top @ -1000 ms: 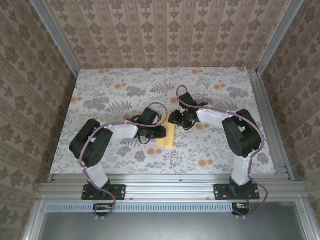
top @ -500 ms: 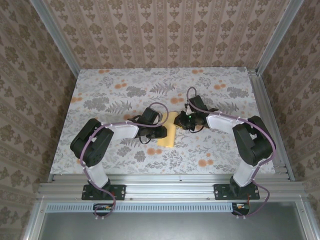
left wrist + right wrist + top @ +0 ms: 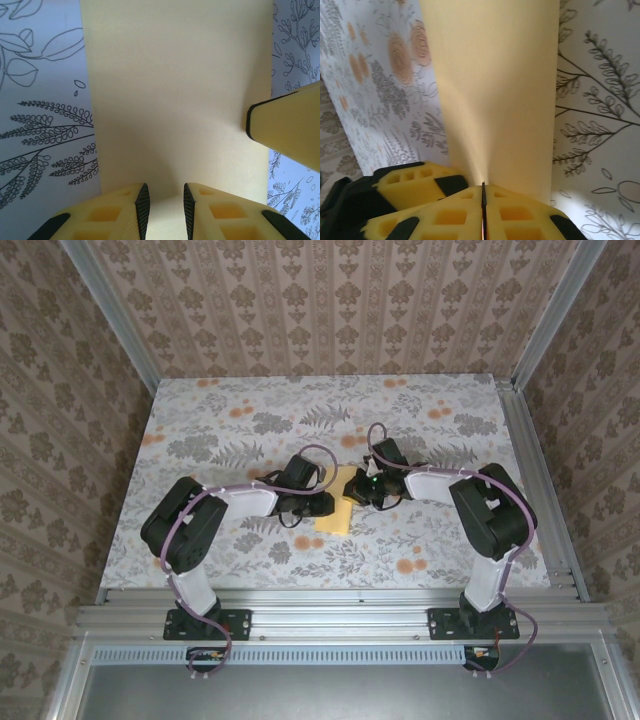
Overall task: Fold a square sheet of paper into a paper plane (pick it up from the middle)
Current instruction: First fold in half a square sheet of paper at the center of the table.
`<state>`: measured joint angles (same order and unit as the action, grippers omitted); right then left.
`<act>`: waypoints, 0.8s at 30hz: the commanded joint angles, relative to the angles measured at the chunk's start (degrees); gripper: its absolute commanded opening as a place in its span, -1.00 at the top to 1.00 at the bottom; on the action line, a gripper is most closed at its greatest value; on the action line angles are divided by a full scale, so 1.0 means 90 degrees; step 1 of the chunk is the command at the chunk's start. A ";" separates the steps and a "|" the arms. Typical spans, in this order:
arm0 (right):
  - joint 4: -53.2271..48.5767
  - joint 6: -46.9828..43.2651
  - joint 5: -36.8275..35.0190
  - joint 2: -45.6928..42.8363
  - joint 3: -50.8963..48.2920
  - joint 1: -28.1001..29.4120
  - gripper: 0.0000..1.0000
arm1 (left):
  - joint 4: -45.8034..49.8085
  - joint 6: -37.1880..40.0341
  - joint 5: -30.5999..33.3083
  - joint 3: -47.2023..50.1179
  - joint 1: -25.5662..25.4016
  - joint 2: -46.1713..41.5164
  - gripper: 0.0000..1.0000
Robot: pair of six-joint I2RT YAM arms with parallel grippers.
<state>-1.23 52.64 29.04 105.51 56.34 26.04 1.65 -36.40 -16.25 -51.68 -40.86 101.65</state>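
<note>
Top external view has the square sheet of paper [image 3: 335,515] lying on the bench [image 3: 250,410] between the two arms. It shows as a narrow oblong, not a full square, so I judge it folded in half and little more. From the left wrist view, the left end effector [image 3: 163,212] sits at the sheet's near edge, jaws slightly parted with paper showing in the gap; whether it presses down I cannot tell. From the right wrist view, the right end effector [image 3: 483,200] is clenched on the sheet's edge, the paper rising into the seam. No pointed nose or wings yet, so most of the folding seems left.
</note>
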 commanded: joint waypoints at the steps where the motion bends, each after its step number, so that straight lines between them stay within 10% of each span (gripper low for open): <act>1: -0.0510 -0.0278 -0.0274 0.0069 0.0214 0.0026 0.78 | 0.0398 0.0105 0.0110 0.0025 -0.0084 0.0312 0.42; 24: -0.0576 -0.1053 -0.0678 -0.0095 -0.0083 -0.0189 0.79 | 0.0544 0.0192 0.0037 -0.0115 -0.0094 0.0580 0.42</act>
<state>-6.35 43.48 23.38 106.83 57.17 24.99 1.43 -36.18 -16.91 -53.67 -41.23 103.55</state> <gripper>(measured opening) 0.108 0.291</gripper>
